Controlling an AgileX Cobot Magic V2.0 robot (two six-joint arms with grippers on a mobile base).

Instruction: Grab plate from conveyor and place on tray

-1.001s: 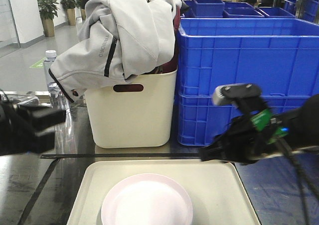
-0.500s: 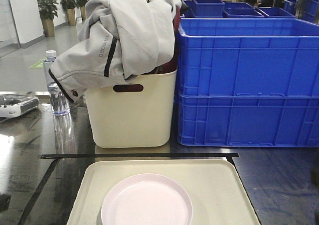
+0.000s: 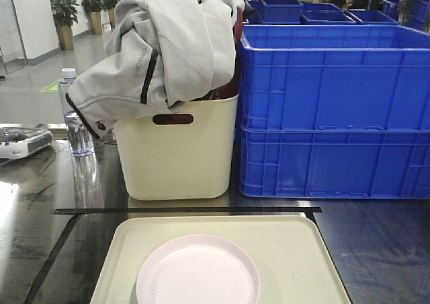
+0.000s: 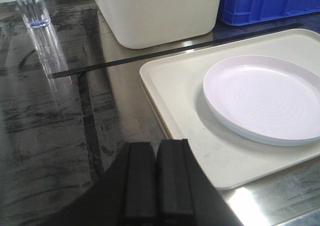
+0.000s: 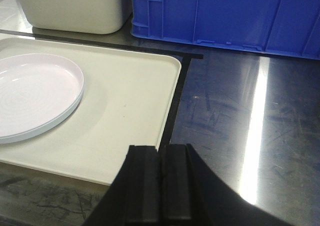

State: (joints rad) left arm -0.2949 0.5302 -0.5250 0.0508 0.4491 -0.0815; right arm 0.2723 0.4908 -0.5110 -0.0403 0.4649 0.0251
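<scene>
Both of my hands, left [image 4: 156, 178] and right [image 5: 160, 183], sit pressed together and empty near the tray [image 3: 295, 250], whose plate [image 3: 198, 272] lies between them, nearer my left.

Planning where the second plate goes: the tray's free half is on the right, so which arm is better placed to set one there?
Probably the right. Its shut, empty gripper sits at the tray's bare right part; the left gripper is by the left edge, with the plate between.
</scene>
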